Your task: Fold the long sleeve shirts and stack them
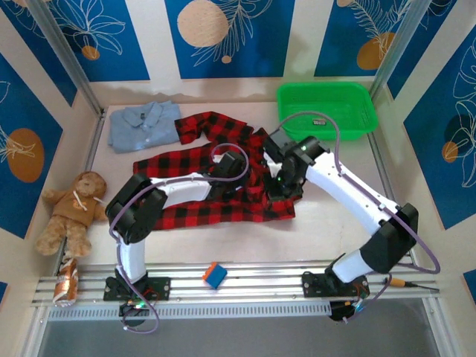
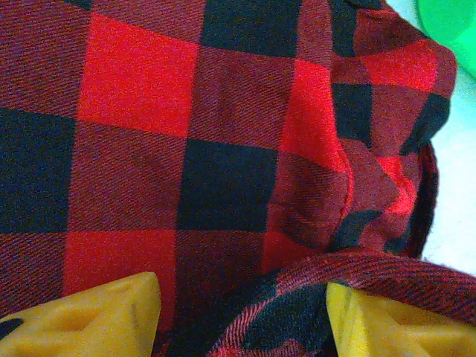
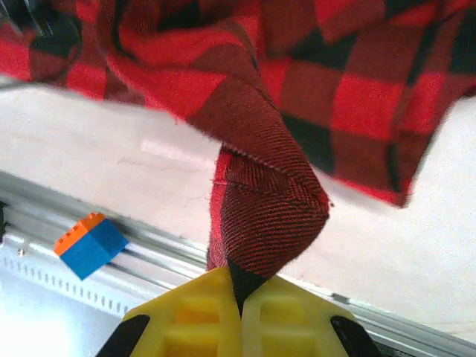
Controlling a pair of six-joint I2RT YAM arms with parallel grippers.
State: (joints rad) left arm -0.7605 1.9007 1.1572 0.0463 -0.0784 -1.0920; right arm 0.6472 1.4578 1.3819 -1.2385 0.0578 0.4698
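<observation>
The red-and-black checked flannel shirt (image 1: 186, 160) lies spread across the middle of the table, rumpled at its right end. My left gripper (image 1: 239, 165) is pressed down on its middle; in the left wrist view the gripper (image 2: 242, 327) is open, yellow fingers (image 2: 111, 320) wide apart, with a folded hem of flannel (image 2: 186, 149) lying between them and over the right finger. My right gripper (image 1: 281, 186) is at the shirt's right part. In its wrist view it (image 3: 239, 297) is shut on a corner of flannel (image 3: 268, 216), held up off the table. The light blue collared shirt (image 1: 141, 126) lies flat at the back left.
A green basket (image 1: 323, 88) stands at the back right. A teddy bear (image 1: 71, 208) lies at the left edge with a can (image 1: 68, 286) near it. A blue-and-orange block (image 1: 214, 275) (image 3: 89, 244) sits on the front rail.
</observation>
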